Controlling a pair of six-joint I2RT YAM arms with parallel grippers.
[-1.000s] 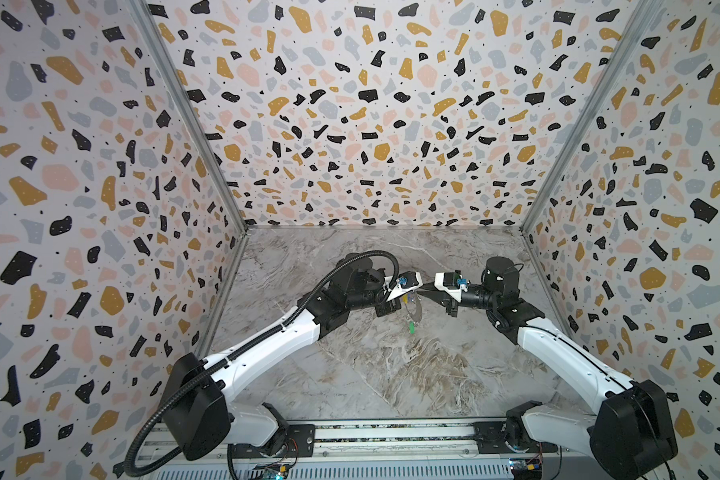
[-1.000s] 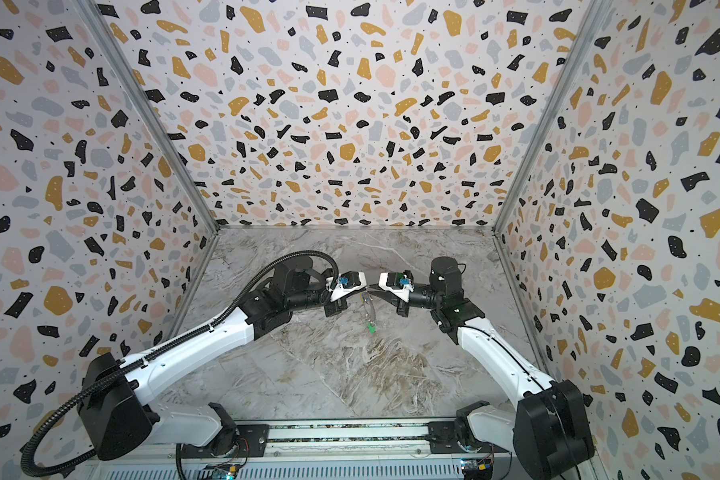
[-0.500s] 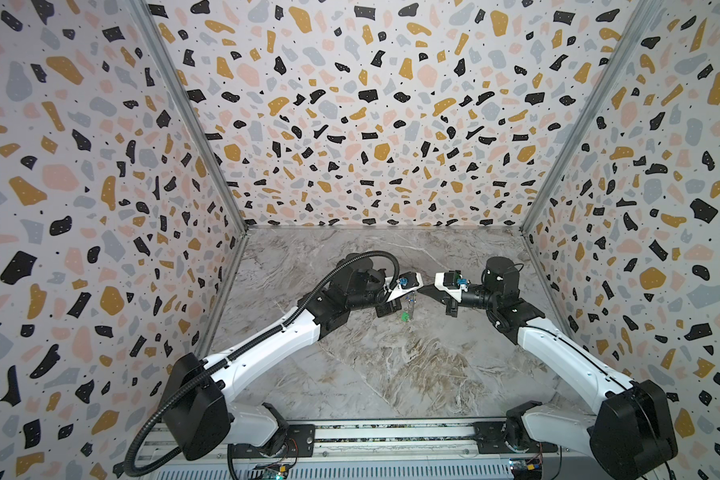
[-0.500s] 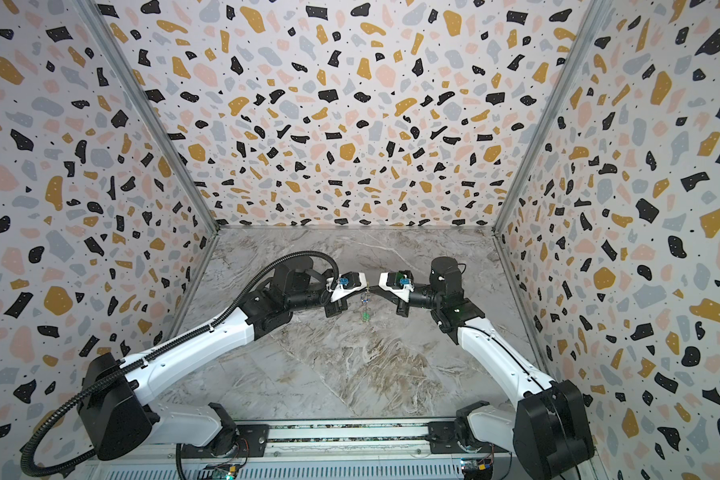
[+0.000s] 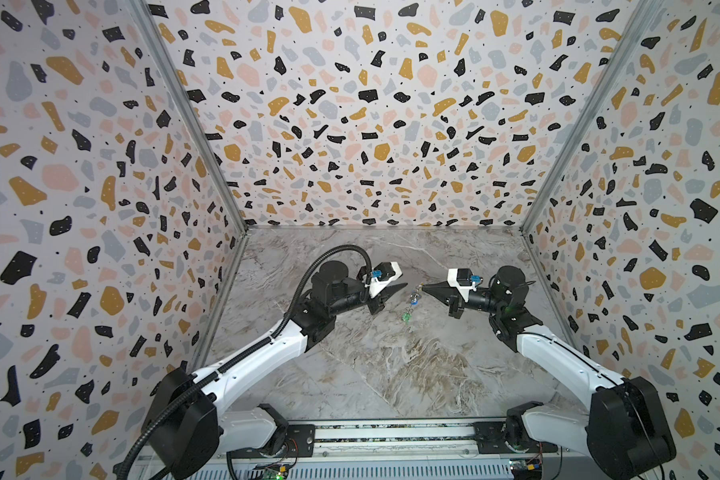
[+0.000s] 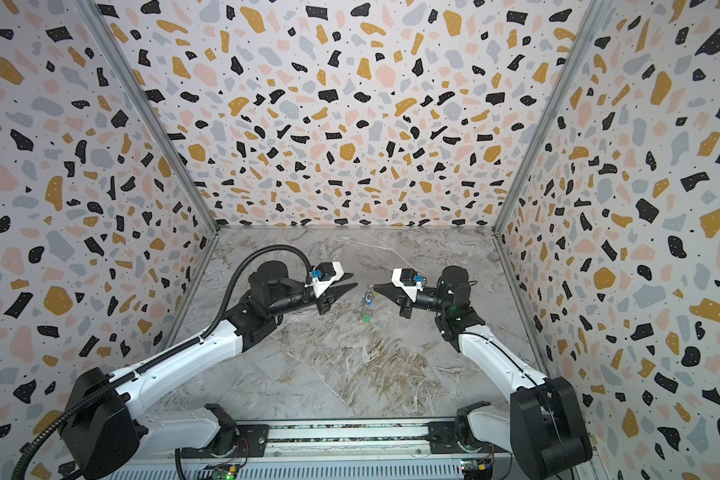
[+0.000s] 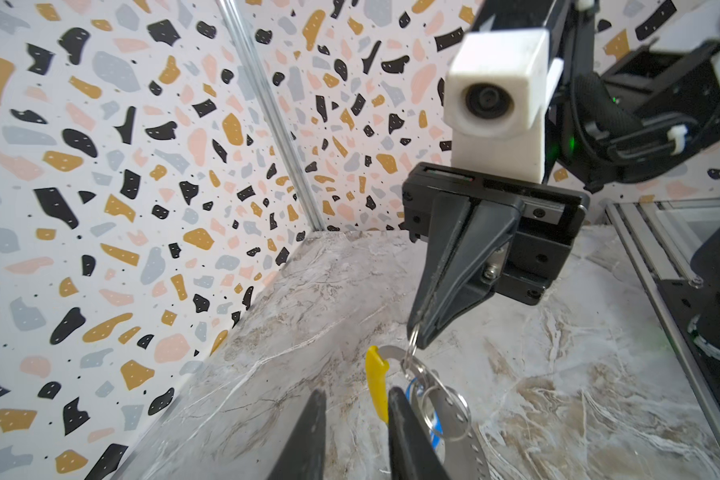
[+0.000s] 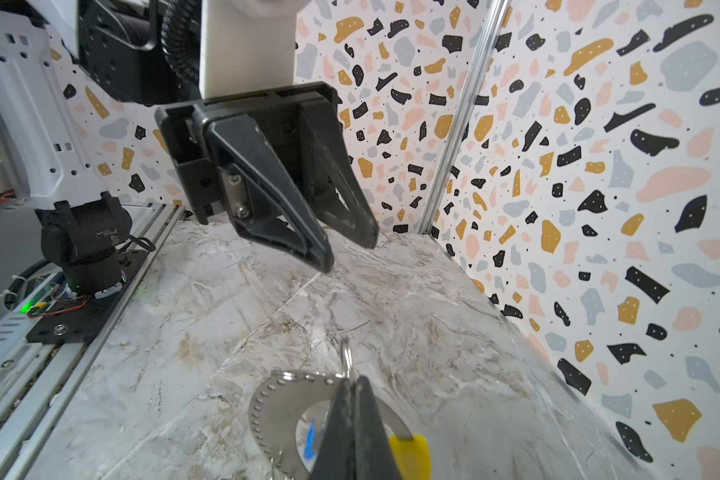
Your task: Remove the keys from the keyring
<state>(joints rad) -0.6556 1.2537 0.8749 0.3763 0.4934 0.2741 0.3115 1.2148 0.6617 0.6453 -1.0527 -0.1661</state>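
Left wrist view: one keyring (image 7: pixel 377 382), right hand (image 7: pixel 422 338) pinching one small ring (image 7: pixel 410 353).

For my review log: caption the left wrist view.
Right gripper pinches the keyring; left gripper open beside it.

Grey marble tabletop (image 5: pixel 391 374), terrazzo-patterned walls (image 5: pixel 350 124), aluminium front rail (image 5: pixel 391 441)

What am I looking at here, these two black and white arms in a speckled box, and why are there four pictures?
Two robot arms, each ending in a two-finger gripper. The two top views look down from two separate overhead cameras; the other two pictures come from cameras on the wrists. The right gripper is shut on the keyring, a metal ring with a yellow sleeve, held above the marbled table. A green tag dangles from it. The left gripper is open, holding nothing.
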